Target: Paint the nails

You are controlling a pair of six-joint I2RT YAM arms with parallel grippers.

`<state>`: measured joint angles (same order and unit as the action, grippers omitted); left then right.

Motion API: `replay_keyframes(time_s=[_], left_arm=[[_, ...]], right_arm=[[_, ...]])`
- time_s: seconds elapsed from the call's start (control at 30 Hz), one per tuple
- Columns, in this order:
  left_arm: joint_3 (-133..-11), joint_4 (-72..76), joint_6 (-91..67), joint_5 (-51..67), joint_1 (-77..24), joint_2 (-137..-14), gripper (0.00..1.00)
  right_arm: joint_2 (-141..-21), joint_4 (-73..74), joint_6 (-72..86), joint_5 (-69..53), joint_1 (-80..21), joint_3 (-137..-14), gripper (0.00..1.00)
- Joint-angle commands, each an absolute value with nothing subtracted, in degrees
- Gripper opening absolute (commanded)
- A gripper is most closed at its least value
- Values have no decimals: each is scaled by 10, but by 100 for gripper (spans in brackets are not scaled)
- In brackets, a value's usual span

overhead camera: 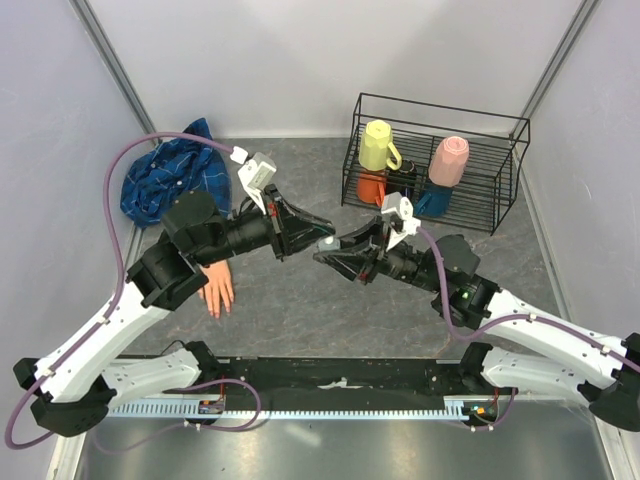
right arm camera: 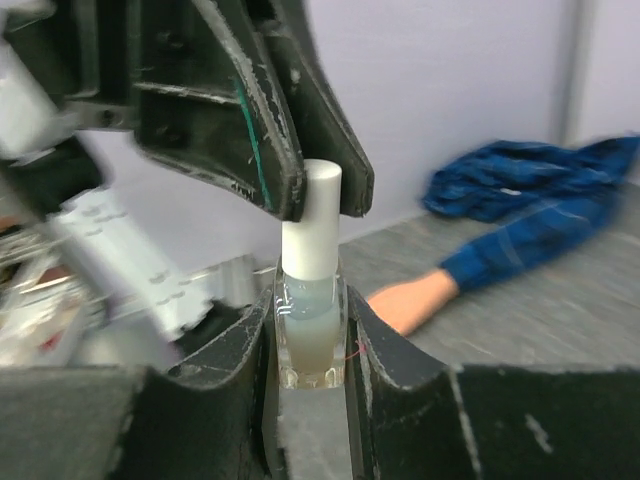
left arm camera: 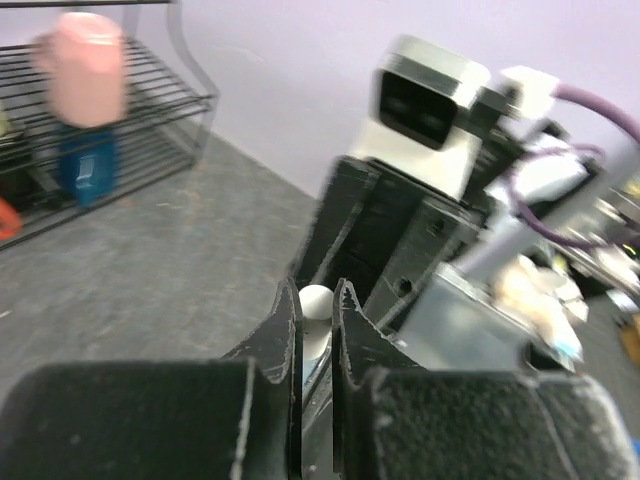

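Observation:
A small clear nail polish bottle [right arm camera: 312, 335] with a white cap [right arm camera: 312, 232] is held in mid-air over the table between both arms. My right gripper [right arm camera: 311, 300] is shut on its glass body. My left gripper [left arm camera: 316, 293] is shut on the white cap [left arm camera: 315, 303], coming from the opposite side. In the top view the two grippers meet tip to tip, left [overhead camera: 322, 238] and right [overhead camera: 327, 257]. The pale peach mannequin hand [overhead camera: 216, 289] lies flat, left of the grippers, sticking out of the blue plaid sleeve [overhead camera: 175, 180]. Its nails are too small to make out.
A black wire rack [overhead camera: 500, 135] stands at the back right with a yellow mug [overhead camera: 378, 146], a pink cup [overhead camera: 449, 160] and orange and blue cups below them. Grey walls close in the table on three sides.

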<state>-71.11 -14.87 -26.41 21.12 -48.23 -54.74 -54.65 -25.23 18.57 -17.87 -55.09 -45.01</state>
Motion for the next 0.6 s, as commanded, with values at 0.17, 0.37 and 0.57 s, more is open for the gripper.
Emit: replay_keyframes(time_s=[0.17, 0.37, 0.57], left_arm=[[-796, -257, -283, -153, -582, -622, 2], [-846, -305, -301, -186, -592, -671, 2], [-825, -282, -273, -125, -591, -624, 56]], right_arm=[[-619, -153, 52, 237, -625, -528, 0], [-647, -170, 33, 268, -634, -539, 0], [-618, -177, 26, 173, -633, -520, 0]])
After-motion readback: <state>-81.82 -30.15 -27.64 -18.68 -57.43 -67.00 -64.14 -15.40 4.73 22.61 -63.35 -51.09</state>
